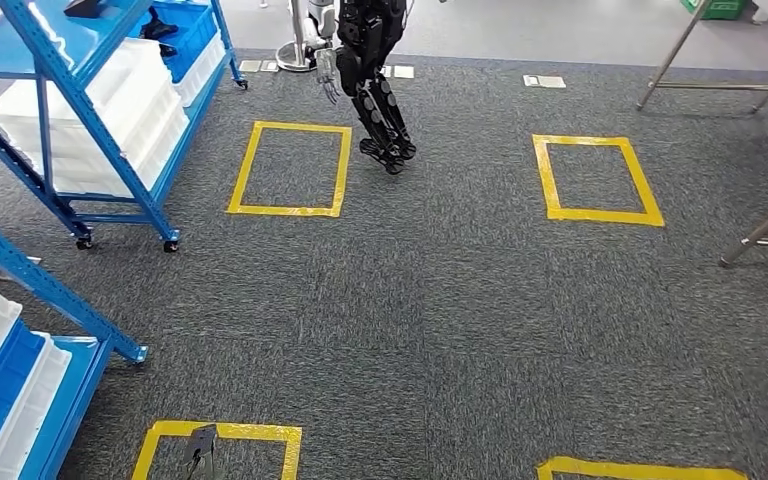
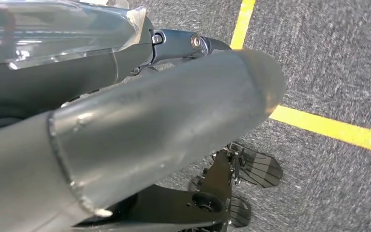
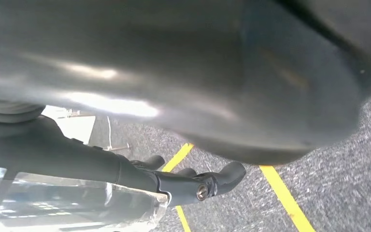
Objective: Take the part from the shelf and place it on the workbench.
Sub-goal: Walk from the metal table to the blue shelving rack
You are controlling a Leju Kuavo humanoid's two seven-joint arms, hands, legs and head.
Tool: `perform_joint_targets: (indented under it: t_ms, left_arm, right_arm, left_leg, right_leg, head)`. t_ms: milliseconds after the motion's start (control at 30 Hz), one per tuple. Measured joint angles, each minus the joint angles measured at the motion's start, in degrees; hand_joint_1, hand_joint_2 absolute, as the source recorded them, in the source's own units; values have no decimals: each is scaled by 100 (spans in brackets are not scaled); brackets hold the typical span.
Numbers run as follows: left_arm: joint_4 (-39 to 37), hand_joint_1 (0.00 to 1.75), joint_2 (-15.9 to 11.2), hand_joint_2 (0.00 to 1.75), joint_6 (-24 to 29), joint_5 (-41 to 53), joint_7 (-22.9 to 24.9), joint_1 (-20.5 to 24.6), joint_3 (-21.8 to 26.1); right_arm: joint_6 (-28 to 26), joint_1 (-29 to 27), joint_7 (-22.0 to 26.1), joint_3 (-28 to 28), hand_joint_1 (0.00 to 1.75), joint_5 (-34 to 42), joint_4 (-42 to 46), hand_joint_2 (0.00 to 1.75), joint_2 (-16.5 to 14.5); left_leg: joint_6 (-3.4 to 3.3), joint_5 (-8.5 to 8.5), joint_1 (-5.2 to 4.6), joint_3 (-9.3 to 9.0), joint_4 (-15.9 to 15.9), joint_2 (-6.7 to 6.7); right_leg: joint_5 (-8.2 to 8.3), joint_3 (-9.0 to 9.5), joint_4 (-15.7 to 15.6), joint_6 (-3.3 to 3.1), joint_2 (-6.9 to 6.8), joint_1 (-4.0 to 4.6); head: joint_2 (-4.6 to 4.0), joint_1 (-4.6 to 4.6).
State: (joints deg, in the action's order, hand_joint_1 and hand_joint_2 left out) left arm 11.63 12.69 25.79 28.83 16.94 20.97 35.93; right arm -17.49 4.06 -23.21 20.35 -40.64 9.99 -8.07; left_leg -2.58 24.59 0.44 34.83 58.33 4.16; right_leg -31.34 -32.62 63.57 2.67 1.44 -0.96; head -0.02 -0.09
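Shelf (image 1: 70, 120) sits far-left, so my left hand (image 2: 125, 135) is nearer; can't tell either hand's (image 3: 183, 179) finger state.

No words, labels, brands or numbers can be read anywhere here. The small pale plates (image 1: 543, 81) lying on the carpet (image 1: 460, 300) are too far off to make out any print. The only markings on the floor are plain yellow tape squares (image 1: 290, 168), which carry no lettering.
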Motion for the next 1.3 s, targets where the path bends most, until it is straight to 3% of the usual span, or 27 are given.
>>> perform_joint_targets:
  t_ms: [33, 100, 167, 200, 267, 333, 400, 433, 533, 600, 667, 733, 800, 867, 900, 933, 1000, 1033, 1100, 1167, 1233, 1300]
  left_arm:
    - [0, 0, 1, 0, -1, 2, 0, 1, 0]
    - [0, 0, 2, 0, 1, 5, 0, 1, 1]
    - [0, 0, 1, 0, 4, 9, 1, -2, 2]
    - [0, 0, 0, 0, 6, 12, 2, -3, 2]
    - [0, 0, -1, 0, 8, 18, 4, 1, 1]
    - [-2, 0, 2, 0, 7, 22, 5, -2, 1]
    - [-5, 0, 3, 0, 7, 22, 8, -16, 2]
    - [-6, 0, 2, 0, 8, 22, 10, -21, 2]
    - [-6, 0, -1, 0, 9, 36, 13, -2, 3]
    - [-7, 0, 2, 0, 10, 51, 18, 12, 3]
    - [-7, 0, 6, 0, 14, 55, 21, 10, 4]
    - [-7, 0, 14, 0, 18, 57, 23, 14, 5]
    - [-7, 0, 26, 0, 16, 61, 28, 26, 5]
    - [-7, 0, 32, 0, 14, 64, 33, 22, 6]
    - [-7, 0, 34, 0, 13, 68, 36, 16, 7]
    - [-8, 0, 39, 0, 12, 80, 40, 12, 7]
    - [-10, 0, 54, 0, 11, 122, 51, 13, 7]
    - [-11, 0, 64, 0, 13, 148, 58, 16, 7]
    - [-11, 0, 85, 0, 16, 180, 68, 18, 7]
    - [-15, 0, 96, 0, 16, 204, 77, 16, 7]
    - [-20, 0, 103, 0, 17, 232, 86, 18, 6]
    - [-21, 0, 117, 0, 18, 248, 95, 27, 5]
  right_arm:
    - [0, -4, -1, -1, 0, 1, 0, 0, 1]
    - [0, -9, 0, -2, 0, 3, 0, 0, -2]
    - [-2, 2, 0, -3, 0, 6, 0, 0, -16]
    - [-3, 6, 0, -3, 0, 8, 0, 0, -22]
    - [-5, -6, -2, -4, 0, 9, 0, 0, -33]
    - [-5, -25, -2, -4, 0, 12, 0, 0, -34]
    - [-4, -29, -3, -5, 0, 14, 0, 0, -31]
    - [-4, -28, -3, -6, 0, 14, 0, 0, -32]
    - [-4, -25, -8, -6, 0, 11, 0, 0, -36]
    - [-5, -22, -20, -6, 0, 8, 0, 0, -40]
    - [-7, -16, -32, -7, 0, 7, 3, 0, -45]
    - [-10, -14, -37, -7, 0, 4, 8, 0, -45]
    - [-11, -19, -37, -7, 0, 2, 11, 0, -40]
    - [-14, -19, -35, -9, 0, 7, 11, 0, -37]
    - [-18, -15, -34, -11, 0, 14, 11, 0, -35]
    - [-23, -11, -33, -17, 0, 25, 11, 0, -34]
    - [-33, -9, -36, -40, 0, 48, 11, 0, -32]
    - [-38, -17, -39, -51, 0, 59, 10, 0, -32]
    - [-57, -26, -44, -71, 0, 75, 9, 0, -35]
    - [-81, -20, -44, -95, 0, 90, 10, 0, -45]
    - [-89, -20, -27, -126, 0, 104, 11, 0, -54]
    - [-85, -39, 7, -149, 0, 113, 10, 0, -49]
  left_leg:
    - [25, -2, -11, 11, 11, 51]
    - [96, -20, -23, 43, 15, 128]
    - [164, -37, 4, 81, 18, 154]
    - [190, 14, 10, 122, 92, 80]
    - [231, 324, 15, 346, 583, -169]
    - [272, 697, 25, 701, 1359, -318]
    - [290, 742, 37, 823, 1653, -358]
    - [287, 615, 40, 711, 1465, -383]
    - [223, 191, 4, 76, 332, -648]
    - [167, 161, -45, -51, 64, -720]
    - [100, 134, -49, -52, 22, -610]
    - [13, 84, -23, -100, -64, -510]
    - [-41, 50, -7, -124, -105, -407]
    - [-52, 45, -4, -116, -101, -285]
    - [-50, 44, -4, -116, -99, -222]
    - [-47, 44, -2, -119, -94, -158]
    - [-23, 45, 4, -119, -73, -28]
    - [5, 50, -3, -110, -52, 32]
    - [73, 45, -15, -77, -32, 102]
    - [137, 24, -4, -44, -38, 141]
    - [187, 124, 12, 37, 114, 1]
    - [230, 463, 21, 310, 707, -245]
  right_leg:
    - [122, 119, -306, -2, 79, -18]
    - [216, 194, -533, -77, 155, -9]
    - [265, 212, -547, -179, 61, -17]
    - [285, 217, -555, -219, 11, -28]
    - [300, 214, -566, -286, -105, -33]
    - [291, 203, -565, -322, -237, 2]
    - [283, 197, -564, -330, -361, 22]
    - [280, 202, -564, -332, -415, 26]
    - [251, 226, -561, -314, -541, 63]
    - [232, 234, -561, -278, -608, 94]
    - [215, 244, -569, -230, -676, 107]
    - [89, 186, -384, -201, -549, 106]
    - [-198, -90, 232, -224, -299, 77]
    - [-423, -431, 901, -218, -197, 58]
    - [-420, -491, 1004, -183, -188, 49]
    - [-318, -433, 868, -130, -181, 38]
    - [25, -88, 106, -25, -89, -11]
    - [159, 60, -249, -13, -27, -24]
    - [261, 189, -556, -64, 52, -16]
    - [299, 199, -558, -154, -1, 0]
    - [330, 202, -578, -233, -71, -17]
    - [334, 199, -588, -304, -173, -8]
  head:
    - [0, -1]
    - [0, -5]
    - [0, -11]
    - [0, -16]
    - [0, -43]
    - [0, -61]
    - [0, -63]
    - [0, -62]
    - [0, -60]
    - [0, -49]
    - [0, -44]
    - [0, -38]
    - [0, -14]
    - [1, 3]
    - [1, 4]
    - [1, 4]
    - [0, 4]
    - [0, 8]
    - [0, 11]
    - [0, 10]
    - [0, -4]
    - [0, -29]
